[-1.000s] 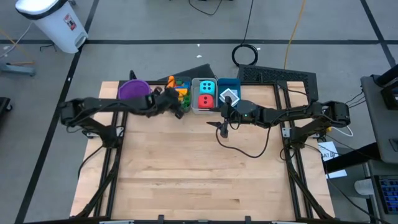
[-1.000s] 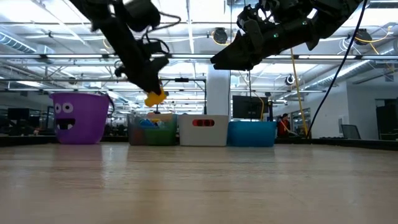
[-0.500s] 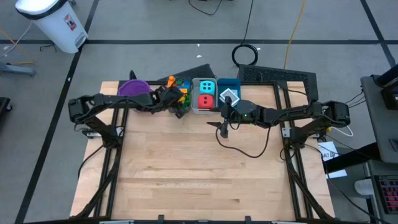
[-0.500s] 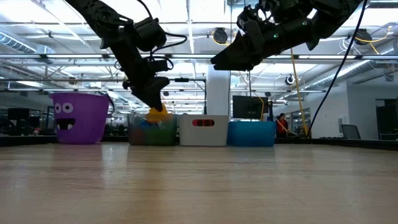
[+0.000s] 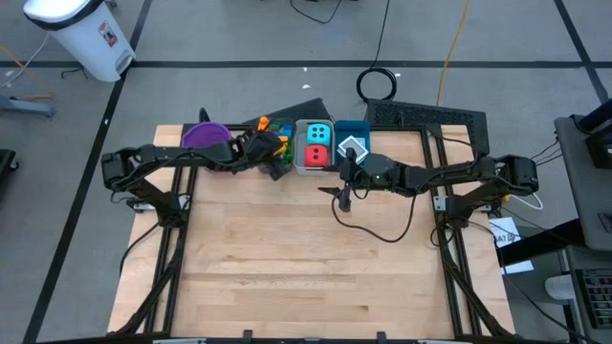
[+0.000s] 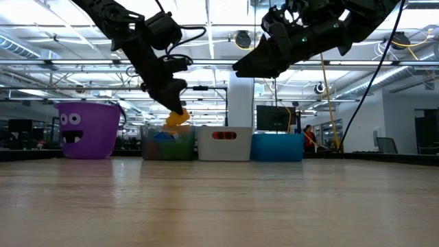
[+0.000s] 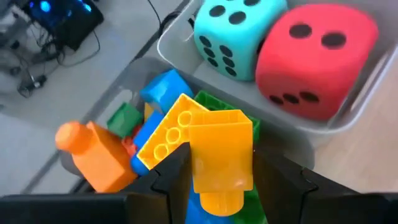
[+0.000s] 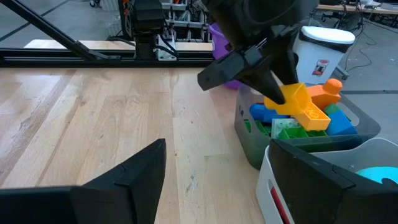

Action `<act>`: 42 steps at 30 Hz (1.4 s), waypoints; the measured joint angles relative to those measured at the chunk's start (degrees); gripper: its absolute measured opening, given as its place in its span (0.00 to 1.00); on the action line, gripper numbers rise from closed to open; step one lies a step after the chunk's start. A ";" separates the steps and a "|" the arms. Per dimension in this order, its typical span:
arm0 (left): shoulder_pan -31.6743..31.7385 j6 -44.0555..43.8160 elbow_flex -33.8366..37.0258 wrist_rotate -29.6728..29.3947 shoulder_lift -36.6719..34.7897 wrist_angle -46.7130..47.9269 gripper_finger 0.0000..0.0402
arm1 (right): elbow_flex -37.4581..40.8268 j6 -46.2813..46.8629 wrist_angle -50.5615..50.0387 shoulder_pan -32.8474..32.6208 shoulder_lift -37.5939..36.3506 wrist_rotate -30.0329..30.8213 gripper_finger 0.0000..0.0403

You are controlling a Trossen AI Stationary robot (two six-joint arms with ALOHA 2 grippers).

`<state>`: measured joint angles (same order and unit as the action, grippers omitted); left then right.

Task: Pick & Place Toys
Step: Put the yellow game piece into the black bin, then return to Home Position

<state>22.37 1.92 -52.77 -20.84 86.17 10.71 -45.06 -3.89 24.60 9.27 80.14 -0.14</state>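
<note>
table (image 5: 287, 258): wood | on it (far edge): purple bucket (image 5: 204, 137), three bins (image 5: 315, 168)

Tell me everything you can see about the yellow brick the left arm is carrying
The yellow brick is a glossy plastic building piece, orange-yellow, with a boxy body and a round peg at one end. The left gripper is shut on it, one dark finger on either side. It hangs in the air just above the grey bin, over the pile of blue, green and orange bricks, apparently not touching them. Another yellow brick with round studs lies right behind it. From the low view it shows tilted, just above the bin's rim.
</note>
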 joint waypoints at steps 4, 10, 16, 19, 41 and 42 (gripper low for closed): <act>-0.37 -6.92 0.00 0.44 0.00 -0.24 0.40 | -0.02 0.01 0.00 -0.01 0.00 0.00 0.64; -0.37 -5.11 0.00 0.49 0.00 0.93 0.41 | -0.02 0.01 0.00 -0.01 0.00 0.00 0.64; -0.38 -5.70 0.00 0.39 0.00 1.30 0.48 | -0.02 0.01 0.00 0.01 0.00 0.00 0.64; -0.39 -6.38 0.00 0.30 0.00 1.43 0.56 | -0.02 0.01 0.00 -0.01 0.02 0.00 0.64; -10.21 -9.45 -0.04 6.00 -35.35 19.60 0.84 | -0.01 -0.26 -0.28 0.01 0.04 0.01 0.64; -10.92 -10.63 -0.04 6.04 -38.59 21.04 0.84 | -0.02 -0.25 -0.28 0.01 0.04 0.02 0.64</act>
<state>11.45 -8.71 -52.82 -14.80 47.59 31.75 -45.08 -4.14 24.32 9.28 80.18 -0.12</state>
